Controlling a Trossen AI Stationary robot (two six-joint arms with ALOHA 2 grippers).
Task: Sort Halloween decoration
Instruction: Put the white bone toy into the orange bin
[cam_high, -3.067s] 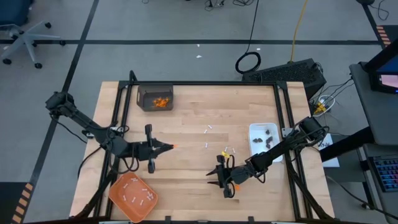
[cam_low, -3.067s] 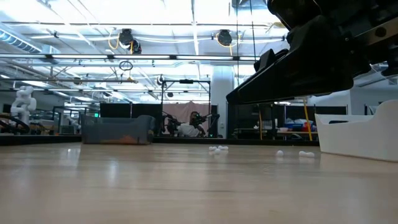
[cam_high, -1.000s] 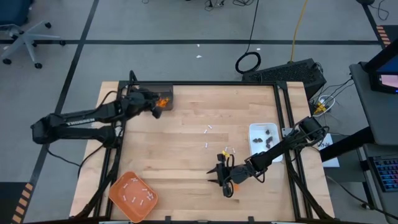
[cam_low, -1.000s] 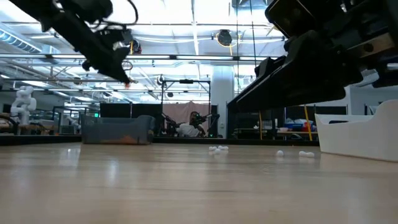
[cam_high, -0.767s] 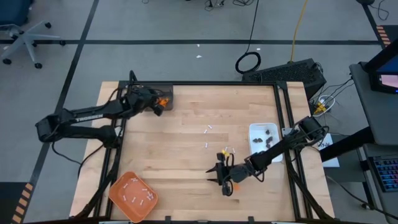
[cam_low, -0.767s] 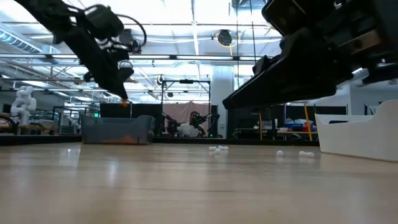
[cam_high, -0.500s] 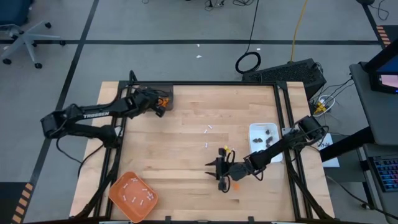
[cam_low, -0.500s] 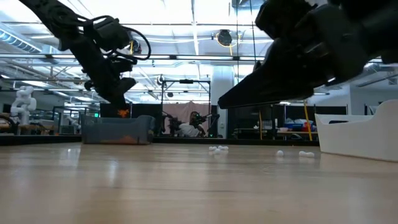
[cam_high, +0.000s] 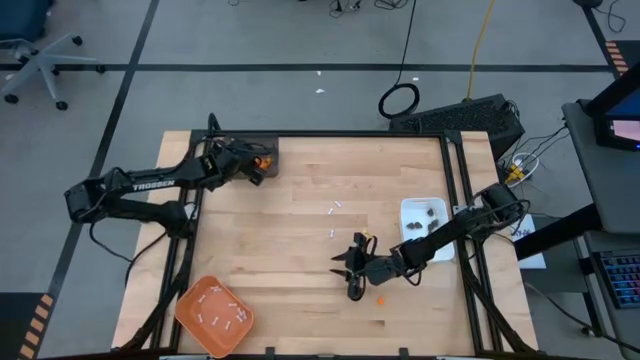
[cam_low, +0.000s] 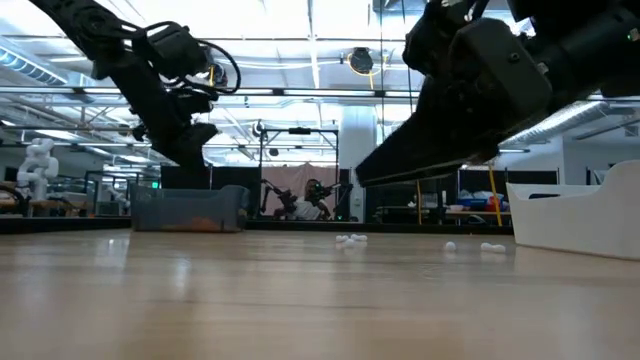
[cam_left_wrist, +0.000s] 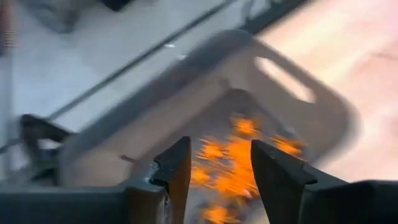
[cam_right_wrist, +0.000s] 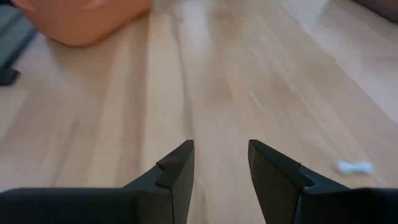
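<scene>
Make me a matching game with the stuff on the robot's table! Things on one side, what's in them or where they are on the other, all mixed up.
Things:
1. grey bin
2. orange tray
3. white dish
4. left claw

Places or contents:
A. holds small white sticks
B. holds dark bits
C. open, over the grey bin
D. holds orange bits

Pairs: 1-D, 2-A, 3-B, 4-C

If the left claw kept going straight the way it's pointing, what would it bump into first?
Most likely the pile of orange bits in the grey bin. The left gripper hangs open above that bin, aimed down into it; how far above is hard to judge.
</scene>
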